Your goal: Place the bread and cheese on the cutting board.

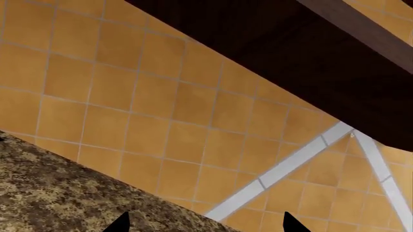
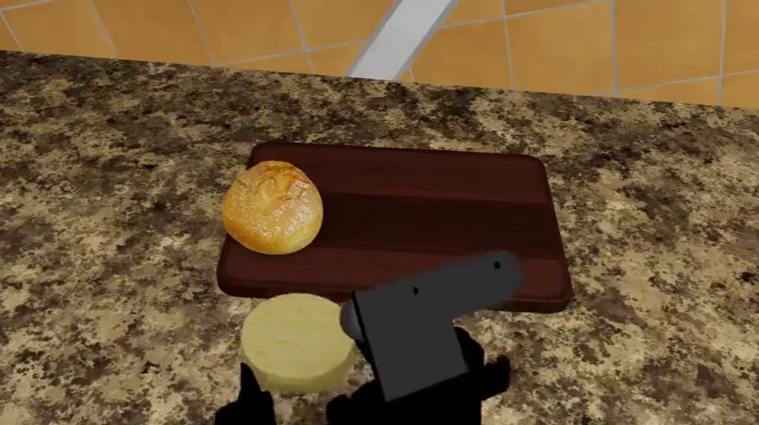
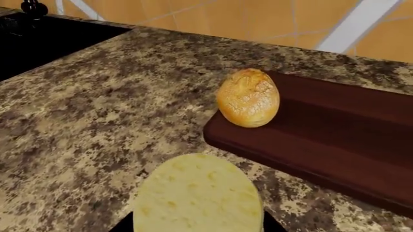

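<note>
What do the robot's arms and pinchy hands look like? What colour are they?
The right arm is a smooth, boxy dark grey block with rounded ends and a few tiny dark dots, like screws. Its gripper is black and chunky. The left gripper only shows as two pointy black tips. No cables, stickers or writing can be seen.

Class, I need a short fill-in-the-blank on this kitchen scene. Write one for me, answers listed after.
1. The bread rests on the ____.
2. The cheese stands on the ____, off the board.
3. The right gripper has its fingers around the ____.
4. The wall behind the countertop is covered in orange ____.

Answers: cutting board; countertop; cheese; tiles
</note>
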### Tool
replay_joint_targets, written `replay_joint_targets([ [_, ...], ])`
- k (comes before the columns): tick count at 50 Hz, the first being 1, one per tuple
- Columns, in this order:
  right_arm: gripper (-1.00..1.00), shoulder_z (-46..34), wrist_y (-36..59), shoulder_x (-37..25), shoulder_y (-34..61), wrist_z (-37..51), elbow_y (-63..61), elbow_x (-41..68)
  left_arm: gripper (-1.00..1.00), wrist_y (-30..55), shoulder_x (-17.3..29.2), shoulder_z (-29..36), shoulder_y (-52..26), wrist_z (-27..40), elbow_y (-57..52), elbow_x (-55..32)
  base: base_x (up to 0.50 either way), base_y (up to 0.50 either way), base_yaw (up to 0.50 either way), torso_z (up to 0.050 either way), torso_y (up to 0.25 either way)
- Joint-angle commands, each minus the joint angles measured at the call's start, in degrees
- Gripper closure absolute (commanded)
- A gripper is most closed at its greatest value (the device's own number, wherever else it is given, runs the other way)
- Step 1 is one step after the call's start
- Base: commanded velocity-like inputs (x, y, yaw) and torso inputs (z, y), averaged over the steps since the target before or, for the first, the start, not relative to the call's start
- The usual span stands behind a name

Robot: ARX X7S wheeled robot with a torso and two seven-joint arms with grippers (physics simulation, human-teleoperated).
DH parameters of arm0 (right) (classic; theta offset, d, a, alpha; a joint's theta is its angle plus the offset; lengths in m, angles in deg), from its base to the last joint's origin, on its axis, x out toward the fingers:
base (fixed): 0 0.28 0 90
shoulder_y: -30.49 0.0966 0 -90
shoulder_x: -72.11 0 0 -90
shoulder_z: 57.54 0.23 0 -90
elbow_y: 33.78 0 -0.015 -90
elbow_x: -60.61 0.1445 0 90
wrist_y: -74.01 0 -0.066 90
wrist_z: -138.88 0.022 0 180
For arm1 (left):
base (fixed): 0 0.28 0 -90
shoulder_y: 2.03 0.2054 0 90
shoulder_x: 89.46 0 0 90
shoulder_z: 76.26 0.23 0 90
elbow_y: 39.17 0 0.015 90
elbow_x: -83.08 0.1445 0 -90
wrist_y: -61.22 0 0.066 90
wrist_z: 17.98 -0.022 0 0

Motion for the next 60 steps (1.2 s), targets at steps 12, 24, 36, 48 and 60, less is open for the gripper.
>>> replay_joint_targets([
  [12, 1.00, 1.73, 0.13, 0.13, 10.49, -0.57, 11.36, -3.04, -1.00, -1.95, 1.51, -0.55, 1.01, -0.94, -0.32, -0.22, 0.00, 0.00, 0.00, 0.000, 0.000],
  [24, 1.00, 1.01, -0.94, 0.07, 15.84, -0.91, 18.47, -6.56, -1.00, -2.00, 1.78, -0.85, 1.26, -0.75, -0.62, 0.16, 0.00, 0.00, 0.00, 0.000, 0.000],
  [36, 1.00, -2.03, -6.02, 0.81, 21.42, -3.90, 29.57, -14.01, -1.00, -1.76, 1.97, -1.23, 1.23, -0.70, -1.11, 0.16, 0.00, 0.00, 0.00, 0.000, 0.000],
  [48, 1.00, -7.42, -16.62, 3.96, 24.10, -10.84, 44.59, -22.95, -1.00, -3.01, 3.04, -1.48, 1.85, -1.15, -1.60, 0.07, 0.00, 0.00, 0.00, 0.000, 0.000],
  [60, 1.00, -12.05, -21.06, 7.70, 26.40, -15.39, 56.41, -27.63, -1.00, -4.10, 3.62, -1.66, 2.47, -1.85, -1.35, -0.22, 0.00, 0.00, 0.00, 0.000, 0.000],
])
